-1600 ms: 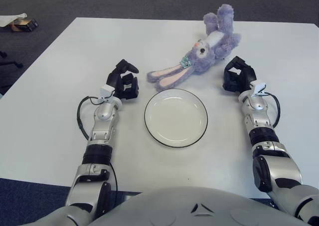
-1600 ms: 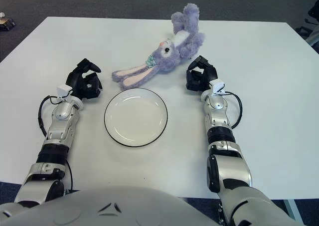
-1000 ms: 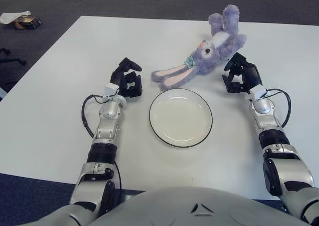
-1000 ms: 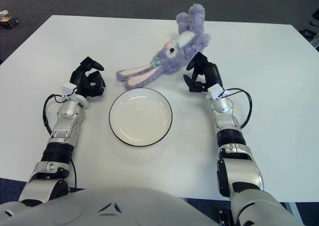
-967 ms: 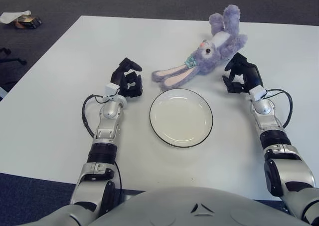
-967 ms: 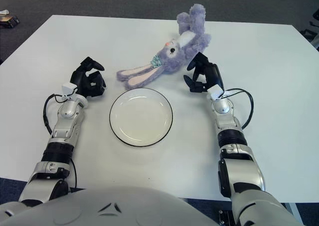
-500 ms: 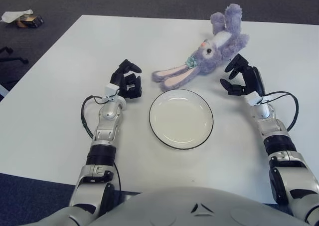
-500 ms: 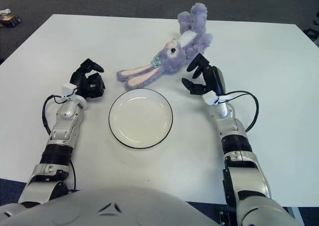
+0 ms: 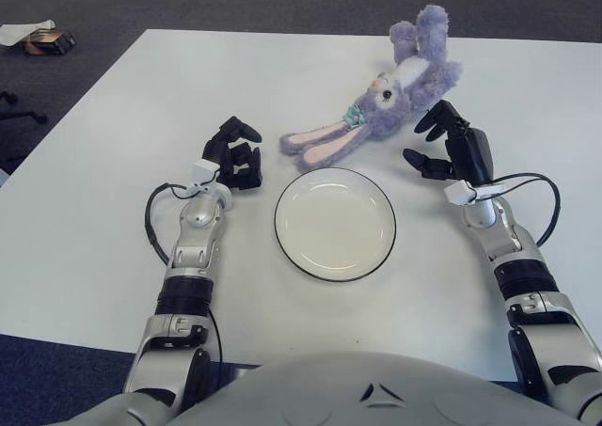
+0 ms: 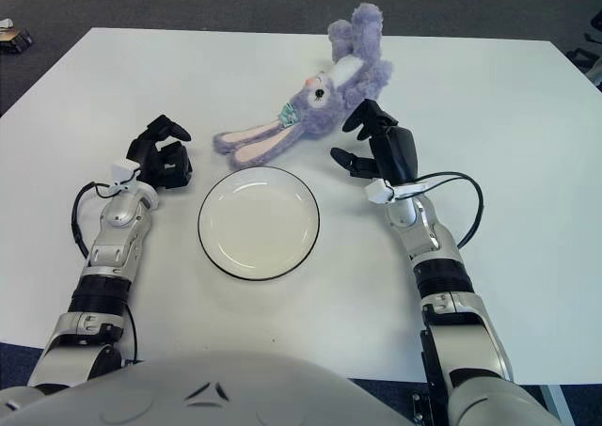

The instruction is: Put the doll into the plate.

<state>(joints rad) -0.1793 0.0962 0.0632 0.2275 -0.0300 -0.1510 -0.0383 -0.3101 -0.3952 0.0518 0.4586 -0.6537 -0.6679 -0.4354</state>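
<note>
Right hand [image 9: 450, 153] shifted toward doll [image 9: 381, 107] | fingers spread, empty | doll just beyond

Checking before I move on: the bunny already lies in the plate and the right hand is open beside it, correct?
Not quite. The bunny lies on the table behind the plate, which holds nothing, as the left eye view shows. The right hand is open beside it.

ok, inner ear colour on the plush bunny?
Pink inside the long ears of the purple plush rabbit doll; clearest in the left eye view.
</note>
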